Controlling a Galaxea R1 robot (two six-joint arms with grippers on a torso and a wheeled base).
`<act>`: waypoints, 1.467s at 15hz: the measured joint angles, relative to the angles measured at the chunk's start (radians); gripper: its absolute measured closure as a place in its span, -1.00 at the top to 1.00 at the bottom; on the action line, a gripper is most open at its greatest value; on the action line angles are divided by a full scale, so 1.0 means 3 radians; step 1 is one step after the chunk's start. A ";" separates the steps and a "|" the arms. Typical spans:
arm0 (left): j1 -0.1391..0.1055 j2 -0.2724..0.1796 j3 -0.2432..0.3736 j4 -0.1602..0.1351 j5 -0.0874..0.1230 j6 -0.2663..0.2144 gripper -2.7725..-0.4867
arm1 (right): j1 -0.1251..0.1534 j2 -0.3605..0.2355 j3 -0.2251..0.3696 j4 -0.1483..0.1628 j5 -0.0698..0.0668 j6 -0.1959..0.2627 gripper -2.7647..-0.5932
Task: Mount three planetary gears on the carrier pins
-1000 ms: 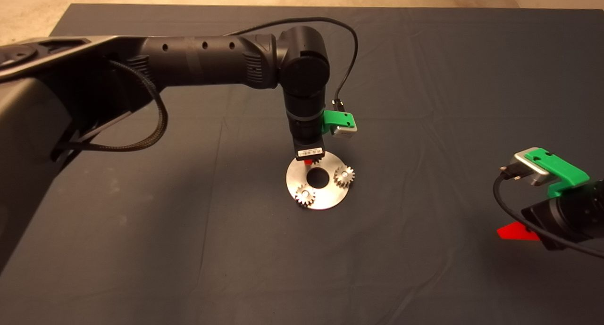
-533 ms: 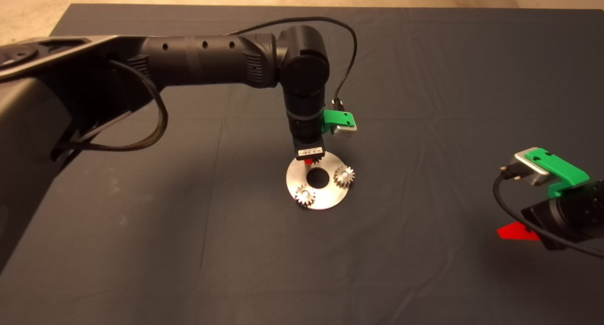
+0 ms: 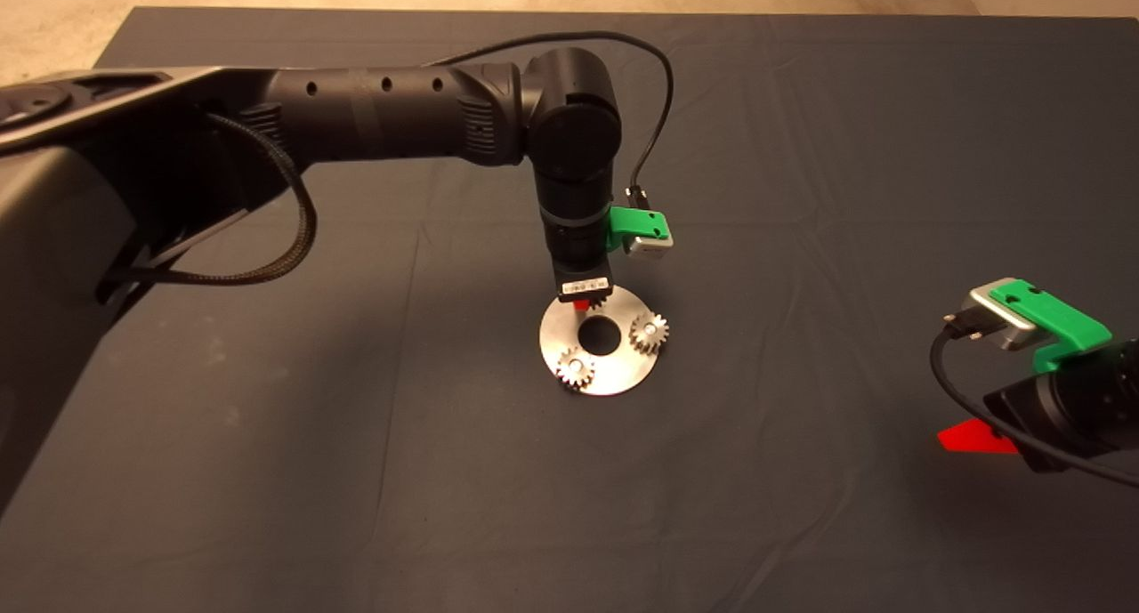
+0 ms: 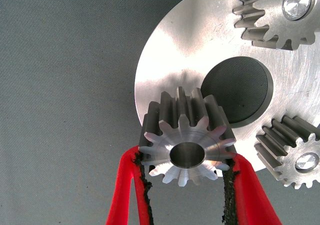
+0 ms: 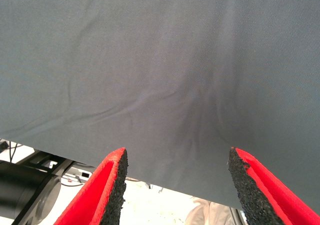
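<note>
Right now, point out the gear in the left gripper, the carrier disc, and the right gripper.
Held gear (image 4: 187, 154): left wrist view, on its bore.
Carrier disc (image 4: 170, 60): left wrist view, on bare plate by the rim.
Right gripper (image 5: 176, 185): right wrist view, midway between its open fingertips, over the mat.

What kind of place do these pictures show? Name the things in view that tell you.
Probably a robotics lab bench: a dark mat on a table, two black arms, and a left end effector holding a small gear over a metal disc.
</note>
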 joint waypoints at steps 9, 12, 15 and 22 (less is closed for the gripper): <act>-0.0008 0.0001 -0.0037 -0.0030 -0.0030 0.0032 -0.97 | 0.0000 -0.0002 0.0000 0.0000 -0.0008 -0.0001 -0.19; -0.0008 0.0001 -0.0037 -0.0015 0.0141 0.0032 -0.97 | -0.0001 -0.0026 0.0000 0.0000 -0.0018 -0.0001 -0.19; -0.0008 -0.0002 -0.0037 -0.0015 0.0160 0.0032 -0.97 | 0.0000 -0.0026 0.0000 0.0000 -0.0016 -0.0002 -0.19; -0.0008 0.0000 -0.0037 -0.0014 0.0106 0.0031 -0.97 | 0.0000 -0.0028 0.0000 0.0000 -0.0017 -0.0055 -0.19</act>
